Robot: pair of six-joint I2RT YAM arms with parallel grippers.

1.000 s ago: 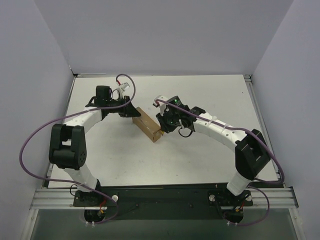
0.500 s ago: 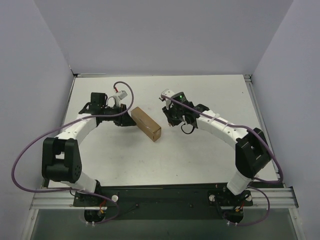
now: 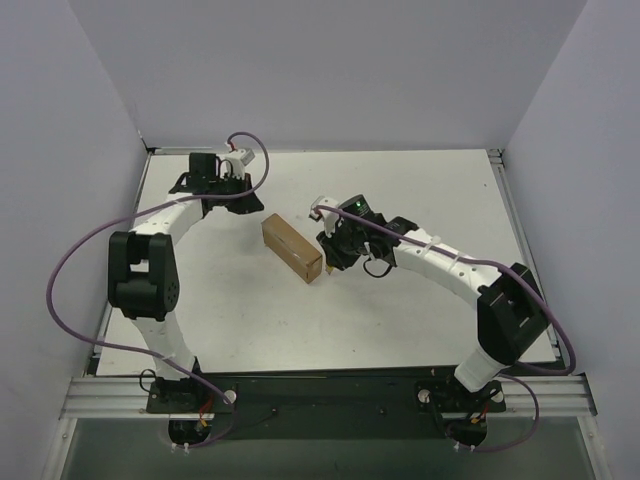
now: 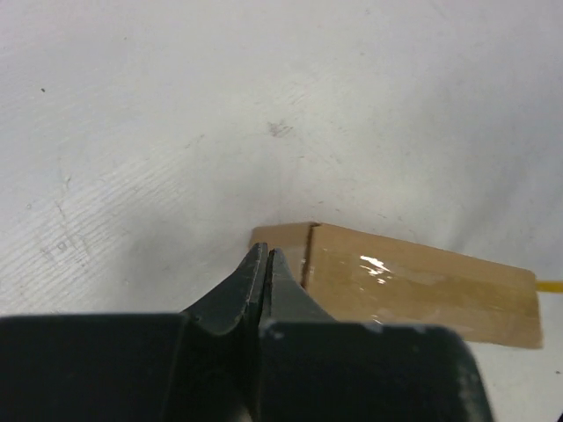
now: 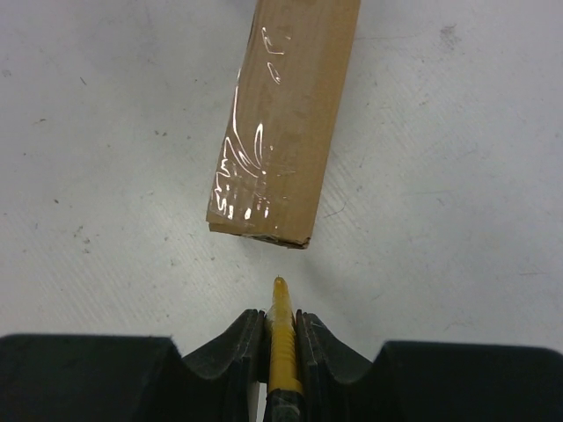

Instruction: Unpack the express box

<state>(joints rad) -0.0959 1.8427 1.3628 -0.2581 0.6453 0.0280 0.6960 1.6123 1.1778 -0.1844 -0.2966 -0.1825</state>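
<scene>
Rail: an aluminium rail (image 3: 330, 395) runs along the front edge, on the near side of the express box (image 3: 292, 248), with both arm bases bolted behind it.
Cables: purple cables (image 3: 60, 300) loop out from each arm, well clear of the box.
Table: a matt white table (image 3: 420, 190), scuffed with faint grey smudges and small dark specks around the box.
Right gripper: the right gripper (image 3: 328, 264) sits just off the box's near end, its fingers clamped on a slim yellow utility knife (image 5: 281, 338).
Knife tip: it points straight at that near end, with a small strip of bare table between them.
Box: plain brown cardboard, closed, lying flat and diagonal near the middle of the table, its near end towards the right arm.
Tape: glossy clear tape (image 5: 255, 167) shines along the box's top face.
Left gripper: the left gripper (image 3: 257, 204) hangs beyond the box's far end, apart from it, fingers pressed together with nothing between them.
Walls: pale lilac-grey walls (image 3: 330, 70) close in on the left, the right and the far side of the box.
</scene>
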